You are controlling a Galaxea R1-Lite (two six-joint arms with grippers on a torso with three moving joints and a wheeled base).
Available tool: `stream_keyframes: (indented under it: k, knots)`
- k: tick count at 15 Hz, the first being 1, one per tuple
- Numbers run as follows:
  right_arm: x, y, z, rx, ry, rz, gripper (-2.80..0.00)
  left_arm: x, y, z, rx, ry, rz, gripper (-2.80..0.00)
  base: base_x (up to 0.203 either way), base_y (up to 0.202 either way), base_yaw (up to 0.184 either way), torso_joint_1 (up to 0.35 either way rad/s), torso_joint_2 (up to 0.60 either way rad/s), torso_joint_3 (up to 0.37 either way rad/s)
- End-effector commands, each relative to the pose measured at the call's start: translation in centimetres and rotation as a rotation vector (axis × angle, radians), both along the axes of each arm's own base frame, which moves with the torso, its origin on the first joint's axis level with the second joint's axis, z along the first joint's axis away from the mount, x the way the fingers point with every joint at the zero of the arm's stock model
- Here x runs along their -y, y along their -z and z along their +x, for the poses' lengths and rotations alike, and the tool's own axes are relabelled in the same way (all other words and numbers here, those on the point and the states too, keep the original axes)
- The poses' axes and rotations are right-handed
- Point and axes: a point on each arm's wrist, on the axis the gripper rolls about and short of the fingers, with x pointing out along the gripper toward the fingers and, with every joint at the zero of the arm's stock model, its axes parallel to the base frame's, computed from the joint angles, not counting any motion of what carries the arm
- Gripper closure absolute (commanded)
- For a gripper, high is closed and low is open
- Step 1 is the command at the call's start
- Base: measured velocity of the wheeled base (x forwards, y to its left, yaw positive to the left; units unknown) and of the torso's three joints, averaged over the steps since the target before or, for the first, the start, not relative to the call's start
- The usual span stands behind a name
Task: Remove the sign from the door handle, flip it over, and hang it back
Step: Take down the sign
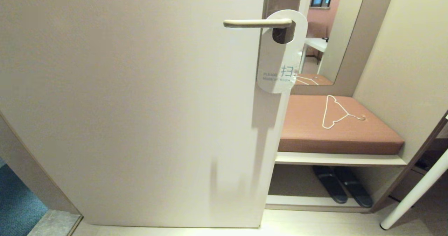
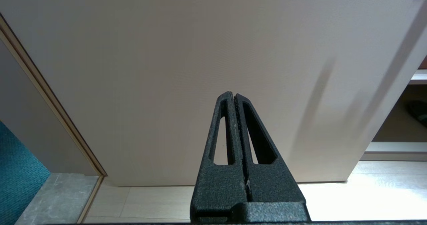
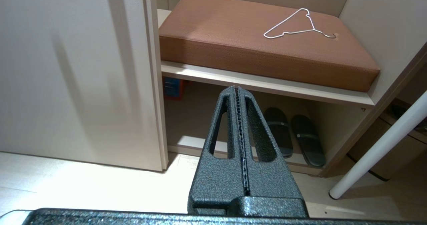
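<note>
My fingers were pressed together on both grippers, holding nothing. From the head, neither arm showed; the sign (image 1: 278,59) hung by its hole on the handle (image 1: 257,23) at the door's (image 1: 133,106) edge, white "make up room" face outward, a hanger (image 1: 336,112) lying on the cushion (image 1: 336,127) beyond. At my left wrist, the left gripper (image 2: 234,96) sat low, facing the bare door near the floor. At my right wrist, the right gripper (image 3: 237,89) pointed toward the slippers (image 3: 293,135) under the cushion. I judged I either hadn't started or had finished; I couldn't tell which.
</note>
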Motion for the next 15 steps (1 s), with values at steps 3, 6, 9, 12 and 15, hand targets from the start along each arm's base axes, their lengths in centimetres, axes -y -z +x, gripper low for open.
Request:
stream_keyframes:
  k: [3, 6, 9, 12, 15]
  knots:
    - [0.00, 0.00, -0.01, 0.000, -0.001, -0.001, 0.00, 0.00, -0.01, 0.01, -0.001, 0.000, 0.002, 0.00, 0.000, 0.000, 0.000, 0.000, 0.00, 0.000]
    - [0.00, 0.03, 0.00, -0.001, -0.001, -0.001, 0.00, -0.02, -0.01, 0.01, -0.001, -0.011, -0.007, 0.00, 0.000, 0.000, 0.000, 0.000, 0.00, 0.000]
    - [0.00, -0.01, -0.01, 0.001, -0.001, -0.001, 0.00, -0.02, -0.02, 0.01, 0.001, -0.010, -0.022, 0.00, 0.000, 0.000, 0.000, 0.000, 0.00, 0.000]
    - [0.00, 0.02, 0.00, -0.001, -0.001, -0.001, 0.00, -0.02, -0.02, 0.01, 0.001, -0.009, -0.022, 0.00, 0.000, 0.000, 0.000, 0.000, 0.00, 0.000]
    - [0.00, -0.01, -0.01, 0.001, -0.001, -0.001, 0.00, -0.02, -0.02, 0.01, 0.001, -0.011, -0.022, 0.00, 0.000, 0.000, 0.000, 0.000, 0.00, 0.000]
